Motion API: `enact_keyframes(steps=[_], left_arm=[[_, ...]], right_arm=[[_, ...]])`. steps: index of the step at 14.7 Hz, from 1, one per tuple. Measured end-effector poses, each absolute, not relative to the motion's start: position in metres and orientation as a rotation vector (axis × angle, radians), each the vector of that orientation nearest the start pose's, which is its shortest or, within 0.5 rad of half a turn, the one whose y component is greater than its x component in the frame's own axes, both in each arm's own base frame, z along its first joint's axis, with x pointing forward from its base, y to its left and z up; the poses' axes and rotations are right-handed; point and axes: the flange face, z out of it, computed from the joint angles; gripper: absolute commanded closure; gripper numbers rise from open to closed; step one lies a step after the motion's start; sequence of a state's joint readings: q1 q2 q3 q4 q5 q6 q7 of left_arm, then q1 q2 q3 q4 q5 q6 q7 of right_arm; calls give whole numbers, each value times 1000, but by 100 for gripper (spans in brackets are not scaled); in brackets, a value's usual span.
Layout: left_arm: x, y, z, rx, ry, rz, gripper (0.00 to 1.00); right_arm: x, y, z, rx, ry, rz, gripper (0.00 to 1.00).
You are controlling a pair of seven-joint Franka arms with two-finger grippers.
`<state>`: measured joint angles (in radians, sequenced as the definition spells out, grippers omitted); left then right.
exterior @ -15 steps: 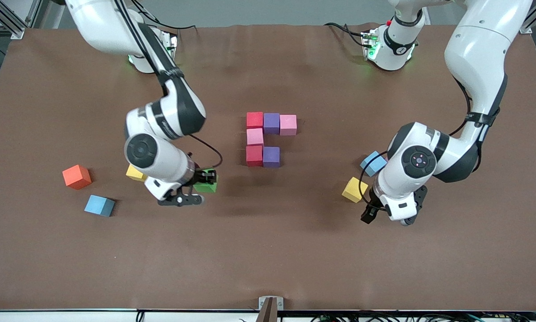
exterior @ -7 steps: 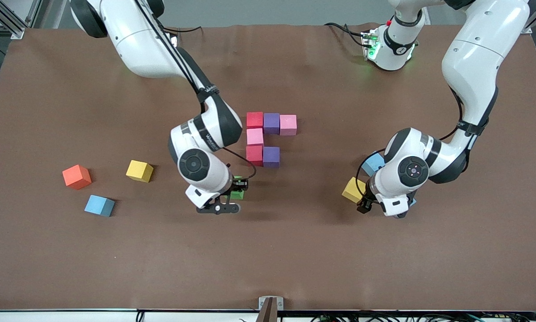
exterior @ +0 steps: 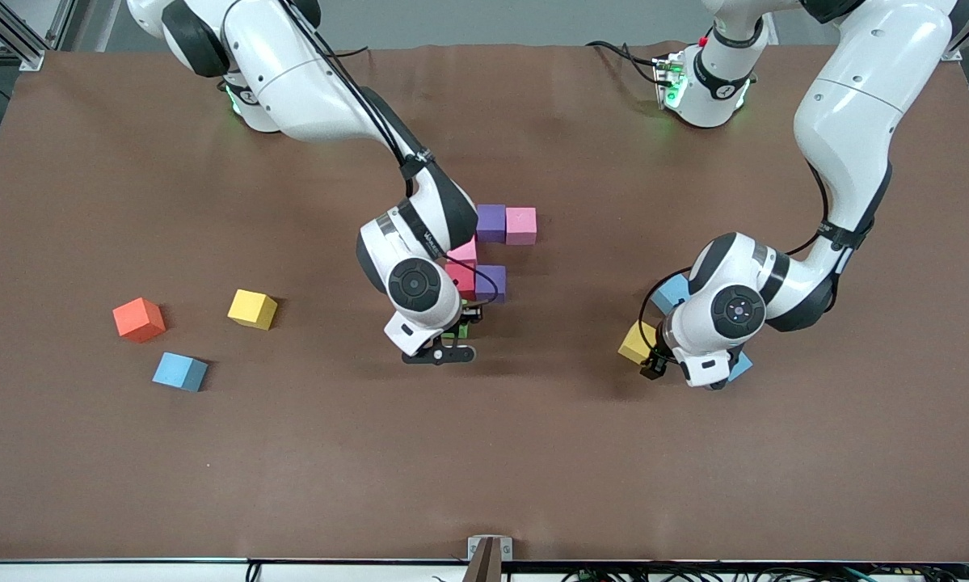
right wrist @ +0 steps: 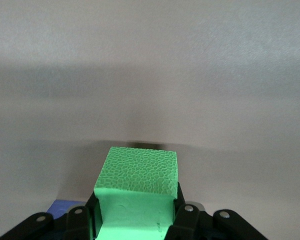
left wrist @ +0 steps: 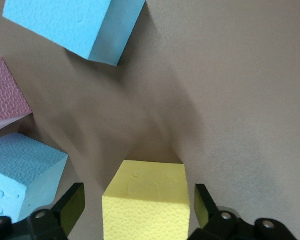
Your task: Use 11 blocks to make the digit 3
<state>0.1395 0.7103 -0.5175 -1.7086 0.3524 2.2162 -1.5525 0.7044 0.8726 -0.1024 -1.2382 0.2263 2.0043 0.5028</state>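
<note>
**Green block at the figure, yellow one about to be gripped**

The right pincer is clamped on the green block and hangs over the desk at the lower edge of the half-built figure in the middle of the front view. That figure shows a purple block and a pink block in its top row, another pink block, a red block and a second purple block below; the arm hides the rest.

The left pincer stands wide around a yellow block, a finger on each side, not yet touching it. This sits right of centre in the front view, with a light blue block just beside the arm.

Risks, as I judge them: the green block comes down close to the red and purple blocks, so a slight offset could nudge the row out of line. On the other side, light blue blocks lie close to the yellow one, and a closing finger could catch a neighbour or twist the yellow block as it grips.

The front view shows the whole layout, including a spare yellow block, an orange cube and a light blue block at the left of the frame, but barely shows either pincer's fingers. The left wrist view shows the gap on each side of the yellow block; the right wrist view shows the green block gripped firmly, with bare desk ahead.
</note>
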Motion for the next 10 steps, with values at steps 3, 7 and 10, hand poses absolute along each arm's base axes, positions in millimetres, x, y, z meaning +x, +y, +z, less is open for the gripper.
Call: enact_keyframes(steps=[3, 7, 10], left_arm=[[628, -203, 210, -2692, -1532, 166, 24], [627, -204, 210, -2693, -1530, 167, 40], [628, -205, 212, -2698, -1532, 162, 50]], right_arm=[[594, 448, 233, -3084, -41, 233, 60], [591, 450, 229, -3086, -45, 246, 62], [589, 452, 224, -3089, -51, 255, 62]])
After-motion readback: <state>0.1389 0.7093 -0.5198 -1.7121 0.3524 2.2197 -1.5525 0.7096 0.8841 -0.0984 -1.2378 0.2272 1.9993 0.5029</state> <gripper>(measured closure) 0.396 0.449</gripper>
